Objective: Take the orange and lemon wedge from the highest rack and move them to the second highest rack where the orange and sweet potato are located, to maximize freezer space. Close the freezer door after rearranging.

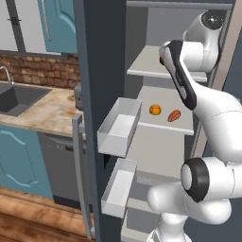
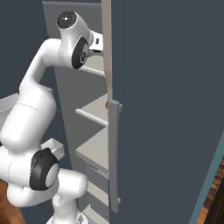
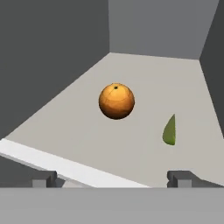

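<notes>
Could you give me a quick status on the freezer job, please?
Gripper open, empty, at top shelf. Orange and lemon wedge ahead, apart, untouched. Nothing between fingers and orange.

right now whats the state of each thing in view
freezer door: swung open
gripper: open, holds nothing, short of the orange
orange on the highest rack: resting loose, not moved yet
lemon wedge: lying beside that orange, apart from it
orange on the second highest rack: resting beside the sweet potato
</notes>
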